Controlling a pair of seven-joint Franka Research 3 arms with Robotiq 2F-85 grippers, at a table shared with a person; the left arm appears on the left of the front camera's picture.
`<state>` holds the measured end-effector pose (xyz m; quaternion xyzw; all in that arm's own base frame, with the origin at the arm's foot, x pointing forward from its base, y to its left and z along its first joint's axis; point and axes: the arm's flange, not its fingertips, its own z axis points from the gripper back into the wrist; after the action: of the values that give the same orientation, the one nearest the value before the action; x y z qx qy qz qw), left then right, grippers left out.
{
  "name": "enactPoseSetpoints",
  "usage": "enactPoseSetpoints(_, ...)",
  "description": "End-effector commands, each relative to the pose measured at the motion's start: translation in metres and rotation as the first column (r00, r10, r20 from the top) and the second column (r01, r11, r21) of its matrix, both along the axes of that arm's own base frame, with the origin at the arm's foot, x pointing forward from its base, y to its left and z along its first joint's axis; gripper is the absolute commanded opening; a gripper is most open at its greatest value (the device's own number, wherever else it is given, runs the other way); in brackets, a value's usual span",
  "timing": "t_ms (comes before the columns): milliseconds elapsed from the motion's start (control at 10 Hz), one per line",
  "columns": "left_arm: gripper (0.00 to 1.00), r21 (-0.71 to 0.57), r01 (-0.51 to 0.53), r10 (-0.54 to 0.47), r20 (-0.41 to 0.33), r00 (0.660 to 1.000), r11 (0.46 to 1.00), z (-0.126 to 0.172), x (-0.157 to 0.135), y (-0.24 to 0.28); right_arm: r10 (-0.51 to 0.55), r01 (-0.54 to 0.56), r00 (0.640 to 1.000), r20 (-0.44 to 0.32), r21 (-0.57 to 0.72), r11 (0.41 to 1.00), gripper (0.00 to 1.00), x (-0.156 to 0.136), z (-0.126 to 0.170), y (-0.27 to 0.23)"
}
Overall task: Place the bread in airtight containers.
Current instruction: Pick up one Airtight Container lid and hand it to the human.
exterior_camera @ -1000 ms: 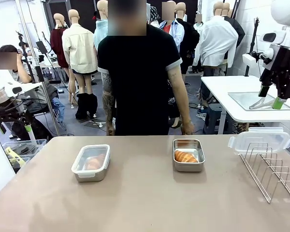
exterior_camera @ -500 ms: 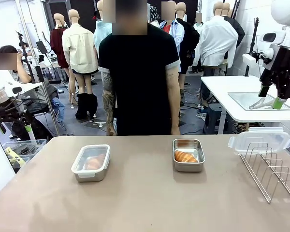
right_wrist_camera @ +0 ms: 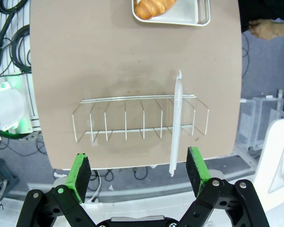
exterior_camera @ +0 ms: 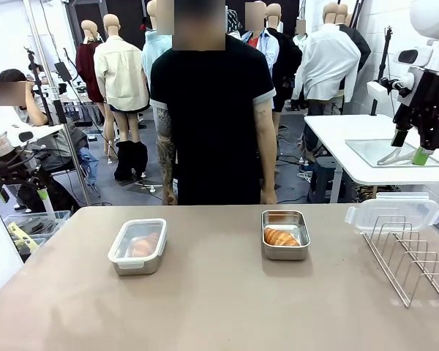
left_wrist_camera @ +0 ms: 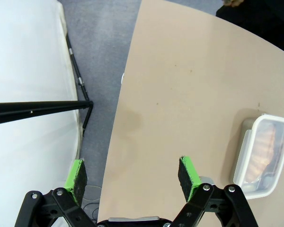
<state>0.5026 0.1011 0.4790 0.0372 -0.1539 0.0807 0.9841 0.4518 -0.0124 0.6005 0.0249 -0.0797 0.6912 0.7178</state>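
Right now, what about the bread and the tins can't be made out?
- Lidded tin: its croissant is blurred by the lid, front view.
- Same tin, left wrist view: croissant blurred by the lid too.
- Open tin, right wrist view: cut off by the top edge, croissant partly visible.

I see a grey floor [exterior_camera: 117, 191] strewn with cables behind my tan table [exterior_camera: 219, 307]; a white table [exterior_camera: 351, 146] stands far right.

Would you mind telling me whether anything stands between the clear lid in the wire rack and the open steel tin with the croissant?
Nothing visible does. The clear white-rimmed plastic lid stands upright in the wire rack, and bare tan tabletop lies between the rack and the open shiny steel tin holding the golden-brown croissant.
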Motion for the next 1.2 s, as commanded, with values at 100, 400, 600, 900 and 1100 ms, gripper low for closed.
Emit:
enactPoseSetpoints(100, 1.00, 0.009, -0.005, 0.005, 0.000, 1.000, 1.000, 0.000, -0.002, 0.000, -0.035, 0.034, 0.999, 0.009, 0.015, 0.999, 1.00, 0.002, -0.010, -0.003)
enactPoseSetpoints(400, 1.00, 0.009, -0.005, 0.005, 0.000, 1.000, 1.000, 0.000, -0.002, 0.000, -0.078, 0.080, 0.996, 0.049, -0.052, 0.995, 1.00, 0.021, -0.046, -0.007)
enactPoseSetpoints(600, 1.00, 0.009, -0.005, 0.005, 0.000, 1.000, 1.000, 0.000, -0.002, 0.000, -0.040, 0.040, 0.999, 0.003, -0.014, 0.999, 1.00, 0.038, -0.066, -0.016)
enactPoseSetpoints(900, 1.00, 0.009, -0.005, 0.005, 0.000, 1.000, 1.000, 0.000, -0.002, 0.000, -0.029, 0.028, 0.993, -0.115, -0.018, 0.999, 1.00, 0.072, -0.102, -0.029)
enactPoseSetpoints(1100, 1.00, 0.009, -0.005, 0.005, 0.000, 1.000, 1.000, 0.000, -0.002, 0.000, -0.027, 0.020, 0.984, -0.174, -0.041, 0.999, 1.00, 0.078, -0.119, -0.034)
